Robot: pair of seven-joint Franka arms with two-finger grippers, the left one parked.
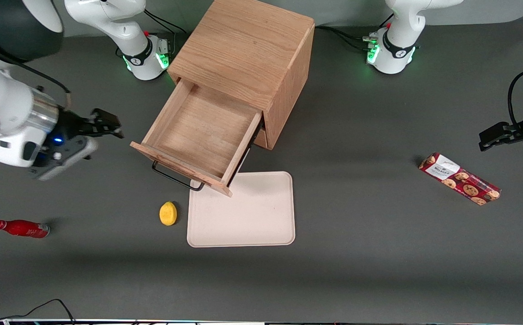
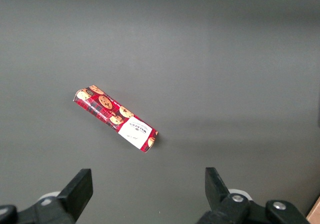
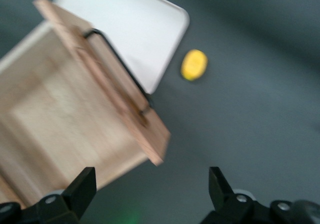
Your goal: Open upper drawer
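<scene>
The upper drawer (image 1: 198,135) of the light-oak cabinet (image 1: 247,49) stands pulled far out, its inside bare. Its thin black bar handle (image 1: 175,177) hangs over the table near the tray's corner. My gripper (image 1: 108,124) floats above the table beside the drawer, toward the working arm's end, clear of the handle and holding nothing. In the right wrist view the drawer (image 3: 65,119) and its handle (image 3: 120,64) lie under the open gripper (image 3: 152,189), whose two black fingers (image 3: 82,186) are spread wide apart.
A pale tray (image 1: 243,212) lies in front of the drawer, with a yellow lemon-shaped object (image 1: 168,213) beside it. A red bottle (image 1: 20,228) lies toward the working arm's end. A red cookie box (image 1: 460,178) lies toward the parked arm's end.
</scene>
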